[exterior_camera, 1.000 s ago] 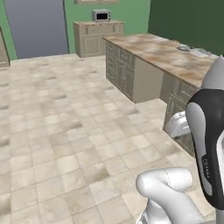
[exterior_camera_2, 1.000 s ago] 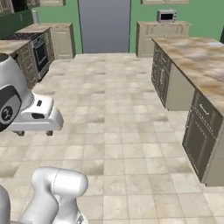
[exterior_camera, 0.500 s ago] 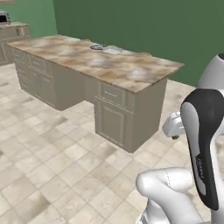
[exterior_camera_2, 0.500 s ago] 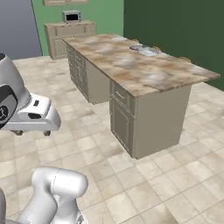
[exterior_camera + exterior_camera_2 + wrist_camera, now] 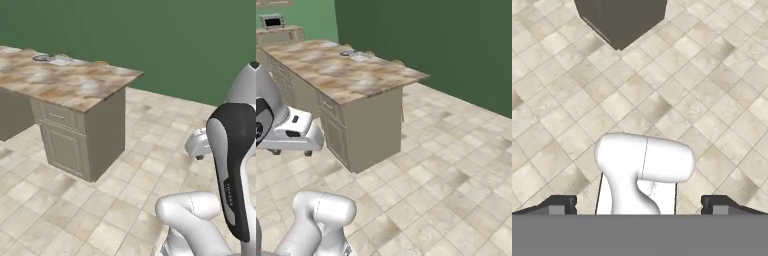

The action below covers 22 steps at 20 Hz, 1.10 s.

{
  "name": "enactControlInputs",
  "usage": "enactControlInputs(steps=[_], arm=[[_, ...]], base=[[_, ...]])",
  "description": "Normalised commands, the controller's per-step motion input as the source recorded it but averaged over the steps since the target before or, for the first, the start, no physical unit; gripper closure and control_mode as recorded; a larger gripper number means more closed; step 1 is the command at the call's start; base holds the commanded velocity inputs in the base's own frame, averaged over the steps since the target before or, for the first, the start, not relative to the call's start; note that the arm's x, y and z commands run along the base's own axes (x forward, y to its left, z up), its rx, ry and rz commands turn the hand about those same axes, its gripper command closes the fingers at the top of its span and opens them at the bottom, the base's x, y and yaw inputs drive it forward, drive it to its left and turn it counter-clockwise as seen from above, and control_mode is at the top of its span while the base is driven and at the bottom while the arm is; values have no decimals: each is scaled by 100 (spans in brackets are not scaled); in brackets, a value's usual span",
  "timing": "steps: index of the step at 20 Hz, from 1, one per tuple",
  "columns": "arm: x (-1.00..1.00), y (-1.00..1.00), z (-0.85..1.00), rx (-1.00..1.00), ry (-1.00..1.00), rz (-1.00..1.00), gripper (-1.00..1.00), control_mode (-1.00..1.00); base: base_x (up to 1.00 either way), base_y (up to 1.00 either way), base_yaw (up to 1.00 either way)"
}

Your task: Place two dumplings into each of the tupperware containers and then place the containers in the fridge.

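Observation:
My gripper (image 5: 639, 204) is open and holds nothing; its two dark fingertips (image 5: 562, 203) stand far apart over the tiled floor. Far off on the marble island counter (image 5: 75, 87) lie a small dark round plate (image 5: 42, 57) and a pale flat tupperware container (image 5: 62, 60) beside it. The same plate (image 5: 346, 52) and container (image 5: 360, 57) sit at the counter's far side in the right base view. The dumplings are too small to make out from here. The fridge is out of view.
The island's beige cabinet (image 5: 363, 132) with drawers stands on the tiled floor (image 5: 100, 210). A dark green wall (image 5: 446, 45) runs behind it. A microwave (image 5: 271, 21) sits on a far counter. A dark cabinet corner (image 5: 622, 20) is at the top of the hand view.
The whole picture has swung: the base has turned, so the island now lies to the left and the green wall fills the back. The arm keeps its pose.

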Motion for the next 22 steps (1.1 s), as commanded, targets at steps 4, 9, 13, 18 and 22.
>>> enactControlInputs(steps=[4, 9, 13, 18, 22], arm=[[0, 0, 0, 0, 0, 0, -100, 100], [0, 0, 0, 0, 0, 0, -100, 100], [0, 0, 0, 0, 0, 0, -100, 100], [0, 0, 0, 0, 0, 0, -100, 100], [0, 0, 0, 0, 0, 0, -100, 100]], base=[[61, -79, -31], [46, -50, -17], [100, -97, 0], [100, -100, 0], [100, -100, 0]])
